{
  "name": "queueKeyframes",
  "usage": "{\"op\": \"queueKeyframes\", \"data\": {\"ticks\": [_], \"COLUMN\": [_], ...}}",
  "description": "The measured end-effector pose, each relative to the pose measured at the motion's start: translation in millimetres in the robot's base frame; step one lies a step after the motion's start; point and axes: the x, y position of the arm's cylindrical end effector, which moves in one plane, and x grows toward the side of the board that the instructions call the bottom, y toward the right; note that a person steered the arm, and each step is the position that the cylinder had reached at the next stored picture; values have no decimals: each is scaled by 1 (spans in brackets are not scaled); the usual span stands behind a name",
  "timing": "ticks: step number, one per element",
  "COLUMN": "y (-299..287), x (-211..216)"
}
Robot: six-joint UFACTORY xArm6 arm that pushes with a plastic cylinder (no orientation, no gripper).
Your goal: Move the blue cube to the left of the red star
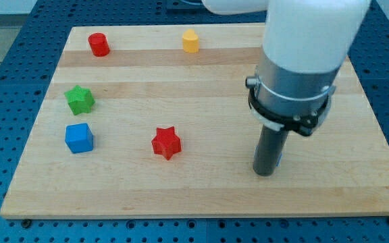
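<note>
The blue cube (79, 138) sits on the wooden board near the view's left edge. The red star (166, 142) lies to its right, with a clear gap between them. My tip (265, 172) rests on the board far to the right of the red star, away from both blocks. A sliver of something blue shows at the rod's right side (279, 159); I cannot tell what it is.
A green star (80, 100) sits just above the blue cube. A red cylinder (98, 44) is at the top left and a yellow block (190, 40) at the top middle. The wooden board (201, 196) lies on a blue perforated table.
</note>
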Motion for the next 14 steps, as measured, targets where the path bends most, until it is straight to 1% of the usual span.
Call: {"op": "queueKeyframes", "data": {"ticks": [1,3,4,5,6,7,8,9,10,11,12,13,14], "y": [-28,-108,-147,-148,-149,-166,-225,-284,-273,-272,-259,-302,-308], "x": [5,-61,-57,-28,-26,-77,-87,-73,-41,-41,-77,-93,-64]}}
